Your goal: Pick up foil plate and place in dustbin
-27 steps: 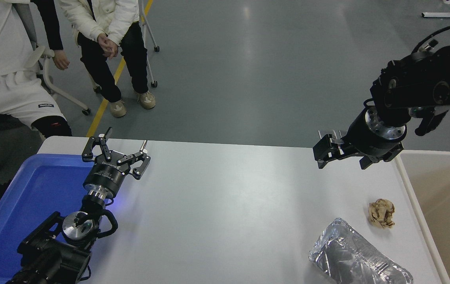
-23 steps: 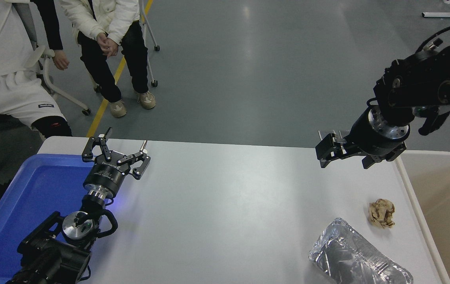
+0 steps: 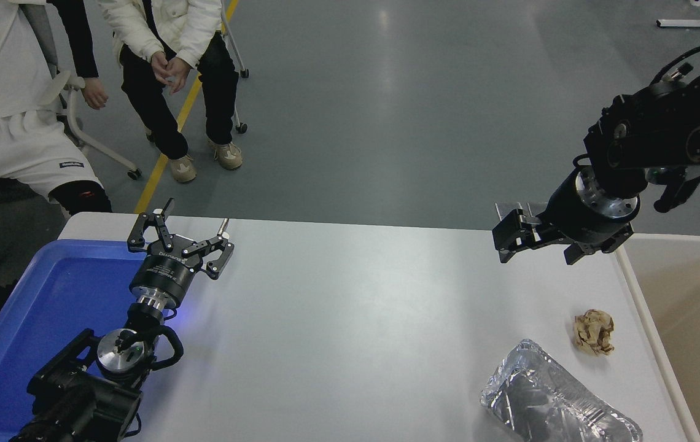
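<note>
Movement is slight across the tabletop (image 3: 350,307). Far left of the dustbin, the left tool (image 3: 193,236) sits parked beside the blue tray (image 3: 31,307), its fingers spread wide and holding nothing, unchanged from half a second ago. Closer to the dustbin, the right tool (image 3: 505,236) has drifted a touch toward the bin's side and hangs above the tabletop's far edge, empty and touching nothing; its fingers are spread wide open. The foil plate (image 3: 556,399) lies untouched at the near edge just left of the dustbin (image 3: 645,325), the brown paper ball (image 3: 594,331) beside it. So the pickup has not begun; the arm looks only to be repositioning.
</note>
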Controlling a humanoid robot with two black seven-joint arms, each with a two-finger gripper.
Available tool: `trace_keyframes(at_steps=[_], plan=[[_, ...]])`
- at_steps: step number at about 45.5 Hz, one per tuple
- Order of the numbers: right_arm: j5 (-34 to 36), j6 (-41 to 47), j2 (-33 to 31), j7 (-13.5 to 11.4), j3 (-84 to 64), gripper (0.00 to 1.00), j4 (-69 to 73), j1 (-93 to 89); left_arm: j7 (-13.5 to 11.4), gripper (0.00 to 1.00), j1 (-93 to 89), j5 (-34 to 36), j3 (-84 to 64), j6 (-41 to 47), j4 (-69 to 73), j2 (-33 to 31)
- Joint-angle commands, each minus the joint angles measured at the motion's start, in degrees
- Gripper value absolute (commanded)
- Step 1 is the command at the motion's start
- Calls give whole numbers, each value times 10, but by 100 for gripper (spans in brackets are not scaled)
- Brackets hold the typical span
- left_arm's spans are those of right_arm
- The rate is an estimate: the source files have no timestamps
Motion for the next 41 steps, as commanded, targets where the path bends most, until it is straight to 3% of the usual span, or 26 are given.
trace_keyframes(at_steps=[1,18,30,41], plan=[[-3,3,1,0,-2,100,-4,-1,0,99,0,0,0,-1,0,0],[-4,3,-8,1,-6,100,-114,-45,0,99,0,0,0,-1,0,0],[-9,1,-69,3,22,100,-121,-49,0,99,0,0,0,0,0,0],[-15,-3,-171,2,60,100,-117,-58,0,99,0,0,0,0,0,0]])
